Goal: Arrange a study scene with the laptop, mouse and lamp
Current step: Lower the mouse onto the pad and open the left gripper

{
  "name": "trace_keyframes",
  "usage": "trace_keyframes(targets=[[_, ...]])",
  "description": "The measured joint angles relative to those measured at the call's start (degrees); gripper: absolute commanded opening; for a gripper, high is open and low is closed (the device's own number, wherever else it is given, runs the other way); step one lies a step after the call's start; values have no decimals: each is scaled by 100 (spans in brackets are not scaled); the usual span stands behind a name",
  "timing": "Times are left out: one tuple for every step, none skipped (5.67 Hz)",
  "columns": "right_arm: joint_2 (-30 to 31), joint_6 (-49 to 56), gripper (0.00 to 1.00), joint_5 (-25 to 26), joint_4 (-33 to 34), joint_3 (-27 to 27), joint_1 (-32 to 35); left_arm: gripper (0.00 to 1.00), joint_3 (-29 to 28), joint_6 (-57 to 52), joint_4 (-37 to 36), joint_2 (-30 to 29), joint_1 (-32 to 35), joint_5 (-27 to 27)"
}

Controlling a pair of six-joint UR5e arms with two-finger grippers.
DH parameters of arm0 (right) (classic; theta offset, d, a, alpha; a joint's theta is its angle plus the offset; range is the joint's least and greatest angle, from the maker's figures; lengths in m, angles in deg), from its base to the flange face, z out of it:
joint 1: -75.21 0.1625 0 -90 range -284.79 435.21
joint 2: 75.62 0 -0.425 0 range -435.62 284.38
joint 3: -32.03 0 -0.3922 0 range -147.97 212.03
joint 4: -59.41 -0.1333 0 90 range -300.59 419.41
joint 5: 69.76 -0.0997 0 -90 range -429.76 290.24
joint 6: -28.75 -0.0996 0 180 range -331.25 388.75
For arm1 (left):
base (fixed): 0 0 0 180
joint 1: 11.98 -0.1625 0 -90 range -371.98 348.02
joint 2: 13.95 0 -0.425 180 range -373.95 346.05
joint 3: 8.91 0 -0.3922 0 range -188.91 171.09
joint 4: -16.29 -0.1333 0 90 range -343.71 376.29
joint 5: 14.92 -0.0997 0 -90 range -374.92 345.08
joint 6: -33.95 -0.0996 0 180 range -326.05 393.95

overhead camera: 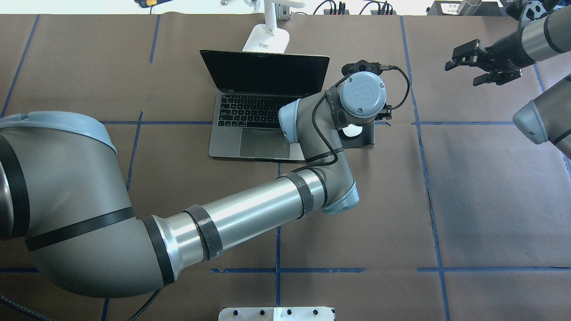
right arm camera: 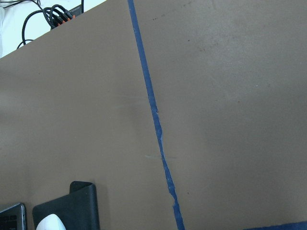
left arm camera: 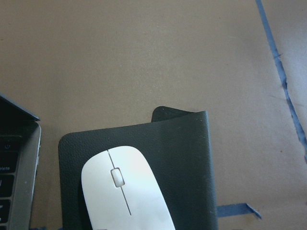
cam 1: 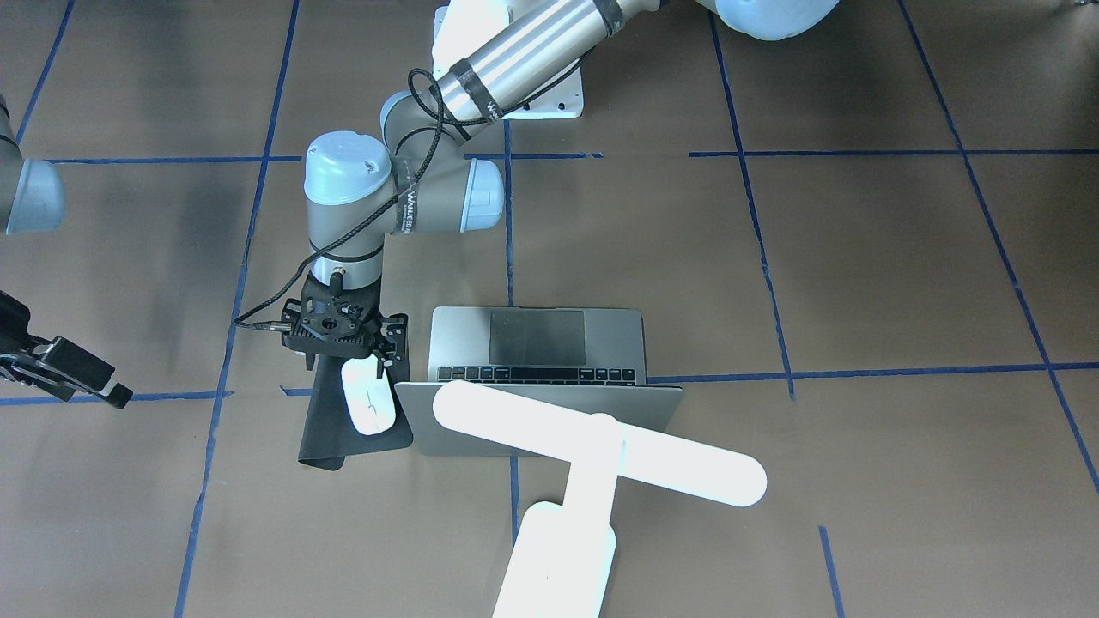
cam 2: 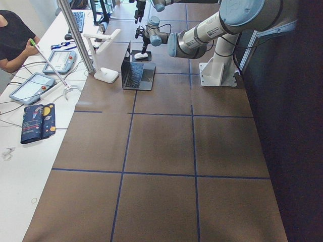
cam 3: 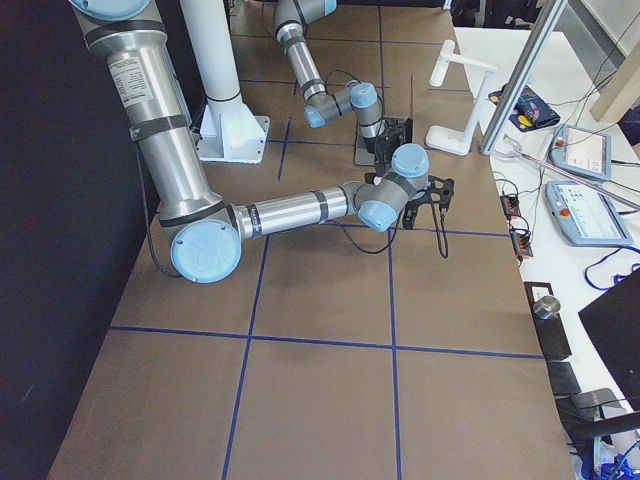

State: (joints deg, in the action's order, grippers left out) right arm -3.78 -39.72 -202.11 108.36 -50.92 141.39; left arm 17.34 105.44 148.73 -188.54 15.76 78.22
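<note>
The mouse [cam 1: 367, 396] is lying on a black pad [cam 1: 330, 433] just beside the open laptop [cam 1: 537, 339]. With the lamp [cam 1: 592, 455] standing behind the screen toward the table's [cam 1: 859, 257] far edge, the scene is looking all but set. The left gripper [cam 1: 385, 348] is hovering over the mouse, its jaws open and empty, while the right gripper [overhead camera: 464, 66] is hanging spread and empty, well apart.
</note>
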Motion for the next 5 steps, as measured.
trace_keyframes(targets=[[9,11,100,-7,18,20,53,100,315,252,-32,33,17,146],[37,188,100,-33,43,48,163,100,838,498,-222,169,33,349],[67,525,100,-94,128,74,344,100,1719,624,-652,535,67,603],[92,1080,100,-187,384,95,557,100,2936,649,-1212,1141,161,926],[185,1908,100,-258,739,105,725,100,3982,636,-1650,1753,349,1344]])
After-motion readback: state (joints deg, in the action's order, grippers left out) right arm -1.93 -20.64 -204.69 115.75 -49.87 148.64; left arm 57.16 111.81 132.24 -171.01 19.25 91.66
